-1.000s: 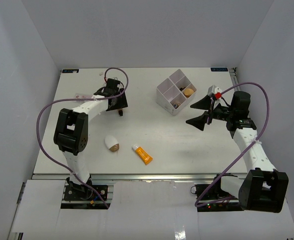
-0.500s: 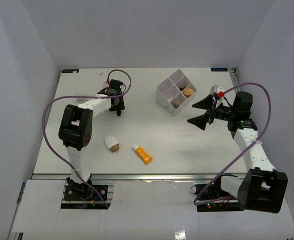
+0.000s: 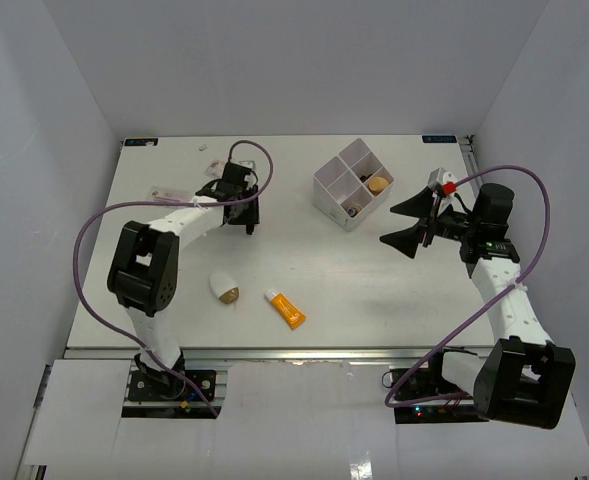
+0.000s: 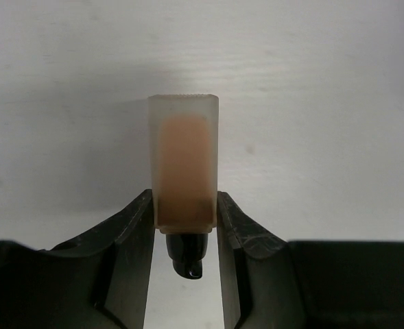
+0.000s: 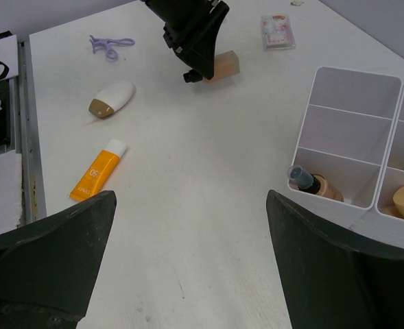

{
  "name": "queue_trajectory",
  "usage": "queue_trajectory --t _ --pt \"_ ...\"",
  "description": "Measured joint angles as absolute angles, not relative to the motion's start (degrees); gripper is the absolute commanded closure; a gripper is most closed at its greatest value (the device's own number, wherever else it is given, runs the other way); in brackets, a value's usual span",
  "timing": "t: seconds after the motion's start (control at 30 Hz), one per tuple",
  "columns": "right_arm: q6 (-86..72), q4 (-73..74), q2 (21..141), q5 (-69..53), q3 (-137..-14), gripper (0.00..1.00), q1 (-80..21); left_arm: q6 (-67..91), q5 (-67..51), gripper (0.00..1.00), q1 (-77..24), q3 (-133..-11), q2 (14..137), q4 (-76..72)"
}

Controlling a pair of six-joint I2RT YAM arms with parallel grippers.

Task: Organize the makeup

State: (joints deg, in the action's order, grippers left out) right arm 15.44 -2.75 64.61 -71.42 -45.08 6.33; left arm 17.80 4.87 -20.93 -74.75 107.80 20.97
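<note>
My left gripper is shut on a beige bottle, pinching it just above its dark cap. The right wrist view shows that gripper and the bottle low over the table at the back left. My right gripper hangs open and empty beside the white box. One compartment holds another dark-capped beige bottle, and another a tan sponge. A white sponge with a tan tip and an orange tube with a white cap lie on the near left of the table.
A purple clip and a small pink packet lie toward the far left of the table. White walls enclose the table on three sides. Three of the box's other compartments look bare.
My left gripper has closed on the beige bottle and shifted slightly right with it. The right arm has drifted a little up and right, still open.
</note>
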Motion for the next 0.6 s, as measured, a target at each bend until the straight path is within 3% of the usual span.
queue_trajectory --t 0.3,0.6 --pt "15.4 -3.0 62.2 -72.5 -45.1 0.04 9.7 11.2 -6.8 1.00 -36.4 -77.9 94.3 17.7" --pt "13.9 -3.2 60.8 -73.1 -45.1 0.04 15.6 7.8 -11.0 0.99 -40.3 -99.6 107.1 22.2"
